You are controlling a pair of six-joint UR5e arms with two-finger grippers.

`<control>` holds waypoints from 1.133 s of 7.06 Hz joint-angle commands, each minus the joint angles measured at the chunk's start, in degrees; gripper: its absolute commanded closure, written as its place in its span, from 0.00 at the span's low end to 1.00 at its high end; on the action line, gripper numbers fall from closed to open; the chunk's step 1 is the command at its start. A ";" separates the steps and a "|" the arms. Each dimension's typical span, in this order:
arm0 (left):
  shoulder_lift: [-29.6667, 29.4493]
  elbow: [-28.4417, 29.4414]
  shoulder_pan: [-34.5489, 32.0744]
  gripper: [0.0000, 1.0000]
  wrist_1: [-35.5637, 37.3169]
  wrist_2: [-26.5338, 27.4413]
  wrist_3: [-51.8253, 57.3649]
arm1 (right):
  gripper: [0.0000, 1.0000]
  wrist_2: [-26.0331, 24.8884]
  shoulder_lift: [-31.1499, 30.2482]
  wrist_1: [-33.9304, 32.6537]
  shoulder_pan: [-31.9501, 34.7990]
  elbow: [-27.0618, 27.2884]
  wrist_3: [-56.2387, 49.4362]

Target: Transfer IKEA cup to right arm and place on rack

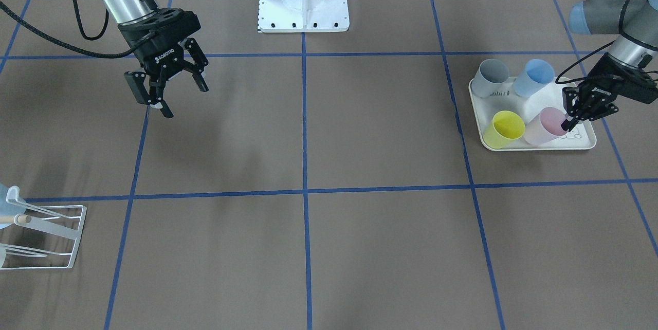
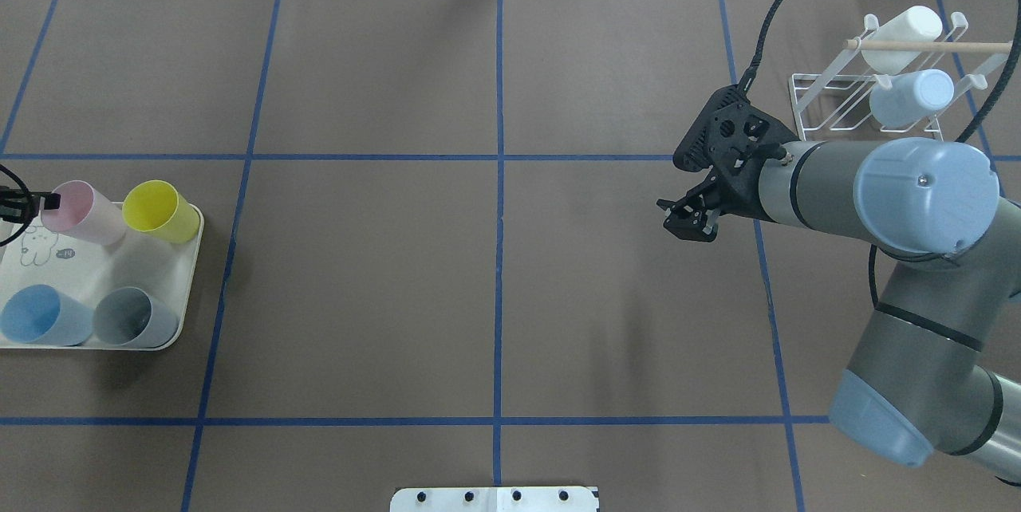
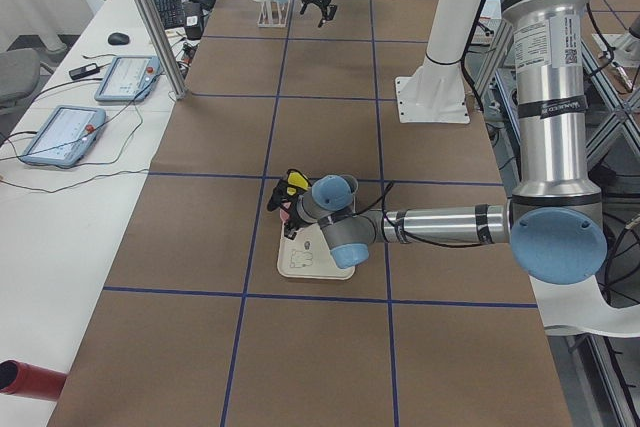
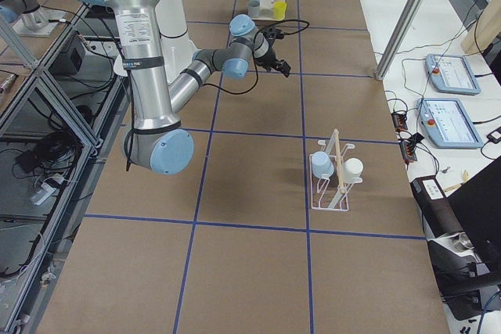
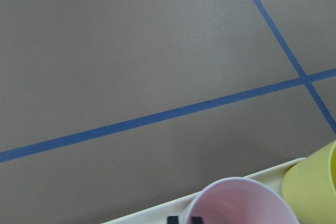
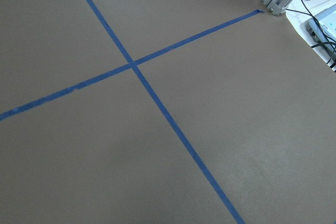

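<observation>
Left wrist-mounted view: two black fingertips [image 5: 195,219] show at the bottom edge. One is just outside the rim of the pink cup [image 5: 241,203] and one just inside it, with only a sliver of gap between them.
Left gripper [image 1: 567,124]: drawn almost closed, pinching the pink cup's wall at the rim (nothing else is in its grasp). It reaches in low over the tray's outer end.
Pink cup: stands mouth up on the tray [image 2: 56,281], right at the gripper's tips.
Yellow cup [image 1: 506,129]: just beside the pink cup, on the side away from the fingers. I cannot tell whether the two touch.
Blue cup [image 1: 534,77] and grey cup [image 1: 491,78]: on the same tray, one row back from the gripper toward the robot's base, mouths up.
Table [image 1: 380,124]: brown with blue tape lines, stretching between the two grippers.
Right gripper [image 1: 177,97]: well apart from the left gripper, across the table. It hangs above the surface with its fingers spread wide, holding nothing.
Rack [image 1: 77,237]: farthest from the left gripper, beyond the right gripper toward the operators' side. A white cup [image 2: 901,49] and a pale blue cup [image 2: 913,97] sit on its prongs, by the wooden rod [image 2: 933,44].
</observation>
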 commanded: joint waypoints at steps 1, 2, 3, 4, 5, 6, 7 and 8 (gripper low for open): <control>0.02 -2.67 -3.74 1.00 1.63 -2.28 0.51 | 0.00 0.21 1.01 0.34 -0.48 -0.29 0.06; -0.15 -4.95 -8.56 1.00 3.56 -7.27 0.51 | 0.01 0.03 2.58 0.34 -1.96 -0.64 0.06; -0.16 -8.97 -11.39 1.00 7.15 -12.36 0.51 | 0.00 -0.06 4.34 0.60 -3.46 -0.73 0.23; 0.10 -14.15 -13.33 1.00 11.62 -16.85 -0.45 | 0.00 -0.23 4.96 3.82 -5.30 -1.34 1.80; 0.19 -19.16 -13.35 1.00 14.36 -18.55 -4.55 | 0.00 -0.75 5.23 9.43 -7.84 -3.70 2.69; -0.76 -23.13 -12.83 1.00 14.13 -20.04 -16.33 | 0.00 -1.02 5.41 16.36 -10.04 -6.59 3.74; -2.34 -27.25 -11.87 1.00 13.78 -20.58 -25.59 | 0.00 -1.98 5.85 21.91 -11.80 -8.88 3.93; -4.35 -29.12 -9.60 1.00 12.65 -23.37 -31.51 | 0.00 -2.43 6.37 25.53 -13.74 -10.30 3.93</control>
